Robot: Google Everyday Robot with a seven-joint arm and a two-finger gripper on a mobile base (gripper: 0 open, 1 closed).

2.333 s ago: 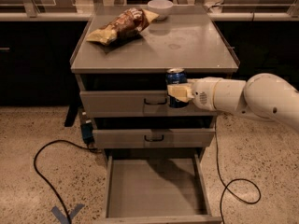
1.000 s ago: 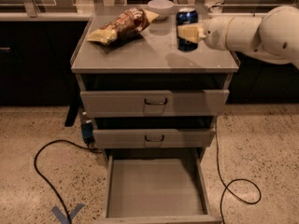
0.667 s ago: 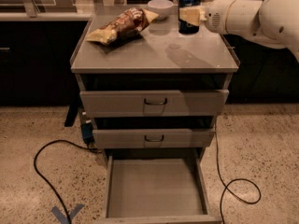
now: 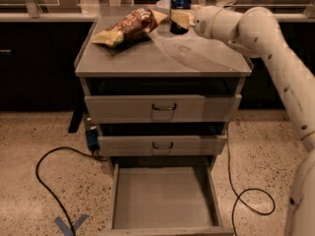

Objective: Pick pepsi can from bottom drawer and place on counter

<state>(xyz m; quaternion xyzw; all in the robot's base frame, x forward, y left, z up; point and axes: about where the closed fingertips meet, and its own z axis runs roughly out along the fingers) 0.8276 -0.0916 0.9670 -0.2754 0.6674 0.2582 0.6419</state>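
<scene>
Camera view of a grey cabinet with the arm entering from the right. At far left, a black cable (image 4: 47,178) loops across the speckled floor, and a blue tape mark (image 4: 71,225) lies near the lower edge. A yellow-brown chip bag (image 4: 129,27) lies on its side on the left rear part of the counter (image 4: 162,58), whose front half is bare. Below the counter, two drawers with dark loop handles, the upper drawer (image 4: 123,108) and the middle drawer (image 4: 128,145), are pushed in. Beneath them the bottom drawer (image 4: 162,203) is pulled fully out, its flat floor bare. The pepsi can (image 4: 180,1) is held upright above the rear centre of the counter, just right of the chip bag and in front of a white bowl (image 4: 163,4). Its base is clear of the surface. The gripper (image 4: 178,17) is at the can's mid-height, its pale fingers (image 4: 183,17) pinched on the can's body from the right. The white arm (image 4: 256,33) runs from the gripper to the right edge and bends downward. A second black cable (image 4: 251,200) curls on the floor at lower right.
</scene>
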